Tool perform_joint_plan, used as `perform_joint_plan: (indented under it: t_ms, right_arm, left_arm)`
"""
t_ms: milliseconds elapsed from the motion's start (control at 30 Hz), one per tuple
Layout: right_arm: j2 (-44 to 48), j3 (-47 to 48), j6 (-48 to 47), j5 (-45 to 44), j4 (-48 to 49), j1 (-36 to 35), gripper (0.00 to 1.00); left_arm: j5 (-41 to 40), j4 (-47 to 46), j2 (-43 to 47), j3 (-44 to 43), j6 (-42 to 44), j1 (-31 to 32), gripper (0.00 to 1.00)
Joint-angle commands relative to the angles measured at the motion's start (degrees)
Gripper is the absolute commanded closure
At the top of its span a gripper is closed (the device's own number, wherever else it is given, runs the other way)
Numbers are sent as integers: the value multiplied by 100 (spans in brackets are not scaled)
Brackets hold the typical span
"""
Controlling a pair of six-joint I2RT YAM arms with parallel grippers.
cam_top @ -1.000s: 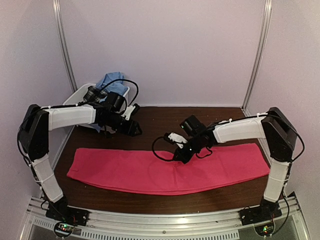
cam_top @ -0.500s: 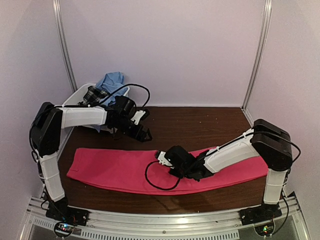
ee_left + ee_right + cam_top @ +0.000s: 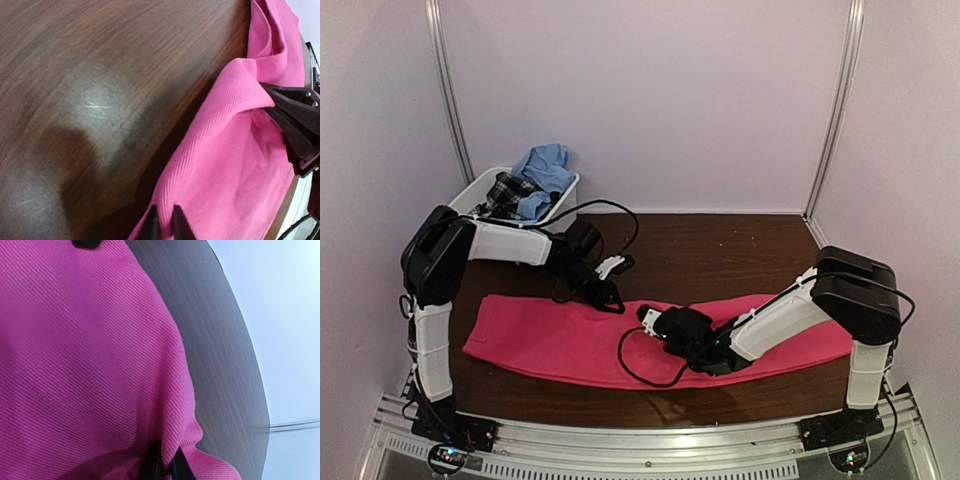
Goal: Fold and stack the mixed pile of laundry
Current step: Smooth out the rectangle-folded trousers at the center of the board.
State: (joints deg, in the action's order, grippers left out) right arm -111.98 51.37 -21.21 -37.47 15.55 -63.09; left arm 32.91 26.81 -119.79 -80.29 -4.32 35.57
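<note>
A bright pink-red cloth (image 3: 550, 340) lies in a long band across the dark table (image 3: 720, 250). My left gripper (image 3: 613, 303) is down at its far edge near the middle. In the left wrist view its jaws (image 3: 163, 226) are pinched on a ridge of the cloth (image 3: 235, 150). Just to its right, my right gripper (image 3: 646, 316) is shut on a raised fold of the same cloth (image 3: 75, 365), which shows between its jaws (image 3: 167, 465). The light blue shirt (image 3: 545, 165) and the plaid garment (image 3: 505, 190) sit in the tub.
The white plastic tub (image 3: 478, 185) stands at the back left corner by the wall. Bare dark wood (image 3: 100, 75) lies beyond the cloth's far edge. A black cable (image 3: 640, 365) loops over the cloth near the right wrist.
My left gripper dropped from above the table to the cloth's far edge and closed on it. The right gripper stayed at about the same spot on the cloth, holding its fold.
</note>
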Motion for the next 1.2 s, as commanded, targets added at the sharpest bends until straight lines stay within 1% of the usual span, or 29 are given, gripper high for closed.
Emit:
perform_joint_plan:
  t_ms: [0, 33, 100, 167, 200, 233, 267, 300, 367, 400, 433, 533, 600, 667, 700, 800, 867, 900, 933, 967, 1000, 1033, 1100, 1133, 1167]
  right_arm:
    - [99, -97, 177, -544, -118, 15, 84]
    - [247, -104, 305, -456, -204, 23, 76]
    - [690, -190, 592, -116, -397, 37, 52]
    - [1326, -311, 923, 470, -670, 98, 31]
    - [1666, -383, 1076, 944, -785, 175, 24]
    - [2022, -461, 1303, 1424, -861, 274, 21]
    - [2343, -534, 1449, 2053, -914, 397, 21]
    - [2657, -600, 1613, 2534, -974, 552, 22]
    - [3193, -695, 1934, 3342, -1077, 907, 26]
    - [3443, -783, 2077, 3643, -1061, 1083, 30]
    - [3654, -886, 2230, 3720, -1007, 1244, 33]
    - [3964, -940, 2807, 4343, -1030, 1952, 35]
    - [3866, -847, 3024, 4533, -1131, 2255, 35]
    - [3553, -604, 3179, 4960, -1332, 2509, 35]
    - [3322, -421, 3199, 5233, -1482, 2584, 35]
    - [2479, 313, 3151, 5905, -2049, 2684, 35]
    - [1954, 693, 3154, 6215, -2230, 2717, 36]
    - [1708, 897, 3147, 6392, -2392, 2737, 38]
    - [1535, 1036, 3174, 6432, -2471, 2746, 39]
    - [1415, 1116, 3180, 6477, -2497, 2751, 40]
    - [1340, 1151, 3185, 6556, -2481, 2750, 40]
    - [1309, 1132, 3208, 6647, -2408, 2753, 41]
    - [1214, 1110, 3214, 6858, -2277, 2748, 43]
    - [1142, 1128, 3206, 6926, -2256, 2742, 45]
    - [1021, 1162, 3186, 7020, -2262, 2733, 48]
  left_arm:
    - [134, -761, 732, 554, 143, -20, 100]
    - [-2, -998, 922, 739, 153, -5, 100]
    - [-424, -1182, 1190, 958, 349, 69, 100]
    - [-1065, -1168, 1317, 1027, 835, 289, 100]
    - [-1462, -1143, 1336, 1058, 1072, 431, 100]
    - [-1845, -1127, 1333, 1097, 1313, 584, 100]
    - [-2225, -1152, 1325, 1159, 1570, 738, 100]
    - [-2772, -1232, 1309, 1266, 1799, 889, 100]
    - [-3615, -1517, 1302, 1542, 2094, 1121, 100]
    - [-3921, -1807, 1329, 1720, 2161, 1217, 100]
    - [-4181, -2090, 1383, 1929, 2236, 1310, 100]
    - [-5130, -3085, 1561, 2542, 2683, 1710, 100]
    - [-5826, -3629, 1586, 2803, 3144, 2018, 100]
    - [-6484, -4211, 1564, 3018, 3443, 2304, 100]
    - [-6613, -4441, 1593, 3126, 3535, 2375, 100]
    - [-6649, -4934, 1606, 3364, 3903, 2497, 100]
    - [-6875, -5143, 1482, 3401, 4196, 2550, 100]
    - [-7071, -5297, 1429, 3426, 4344, 2564, 100]
    - [-7244, -5392, 1427, 3432, 4431, 2568, 92]
    - [-7404, -5463, 1521, 3444, 4401, 2569, 76]
    - [-7482, -5518, 1707, 3500, 4286, 2562, 64]
    - [-7416, -5456, 1985, 3568, 4045, 2542, 57]
    - [-6658, -4783, 2690, 3638, 3155, 2357, 51]
    - [-6271, -4399, 3019, 3620, 2436, 2154, 50]
    - [-5926, -4037, 3276, 3559, 1926, 1844, 49]
